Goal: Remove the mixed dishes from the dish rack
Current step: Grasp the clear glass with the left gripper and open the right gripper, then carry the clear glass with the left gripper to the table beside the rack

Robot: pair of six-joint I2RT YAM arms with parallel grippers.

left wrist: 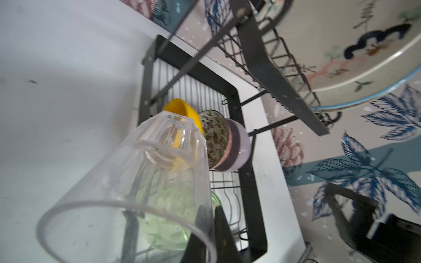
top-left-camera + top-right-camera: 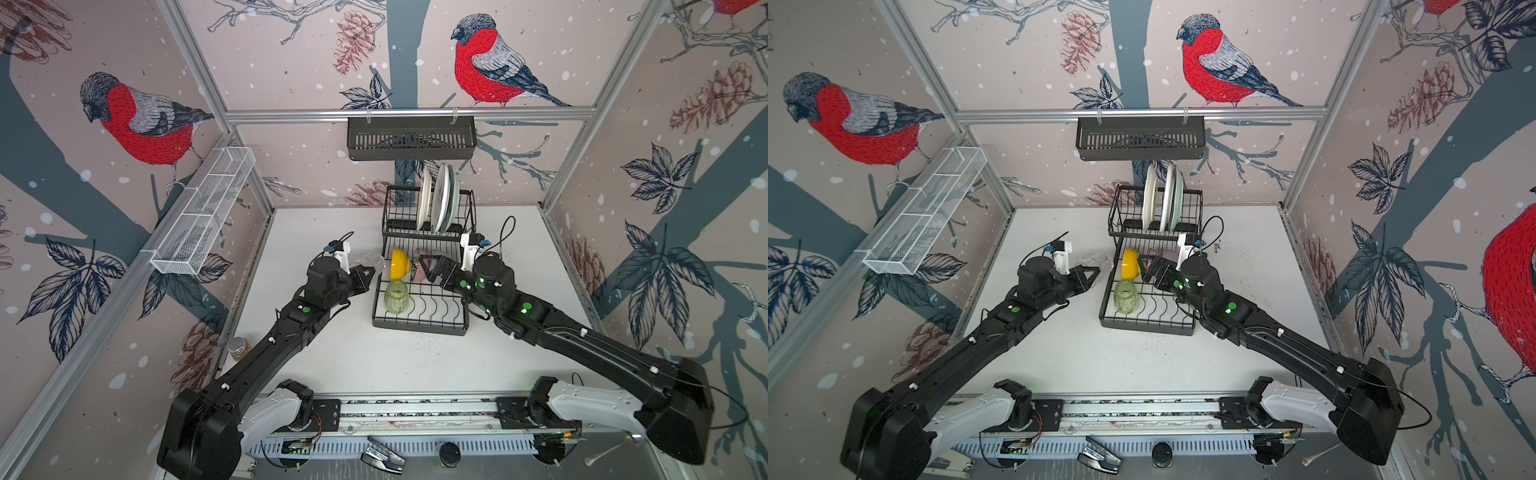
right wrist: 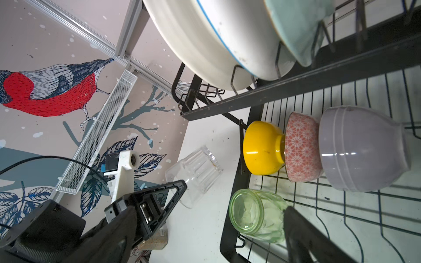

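Bullfinch-wallpaper cell, white table (image 2: 332, 357), black wire dish rack (image 2: 419, 325) mid-table toward the back wall.

Status:
- my left jaws: clamped tight on the rim of the clear tumbler (image 3: 194, 173). The glass is out of the rack, tilted, base pointing away from my wrist, over the table just left of the rack.
- my right jaws: spread as wide as they go, empty, hovering over the lower tray (image 2: 440, 307) at the bowl row.
- On the lower tray: yellow bowl (image 2: 400, 262), pink-patterned bowl (image 3: 300, 148) and lilac bowl (image 3: 360, 148), on edge and leaning into each other, plus the green tumbler (image 2: 397, 296) standing just in front of the yellow one.
- In the raised basket (image 2: 392, 216): cream plates (image 2: 424, 201) and mint plate (image 2: 455, 195), upright in their slots.

My read: early in the unload. One glass is off, everything else is in the rack. Step in hand is setting the clear tumbler down.

Next: the left lowers it onto bare table well apart from the rack, levels it, then lets go. The right likely takes the bowl nearest it, lilac or pink. They touch, so it needs a clean rim pinch and a lift away from the neighbours, or the row tips.

Writing: no brand or label readable. One cream plate's face, in the left wrist view, has a dark blue motif, sprigs and a script-like mark, too blurred to read. Small jar (image 2: 239, 348) at the table's left edge: any label is too small to read.
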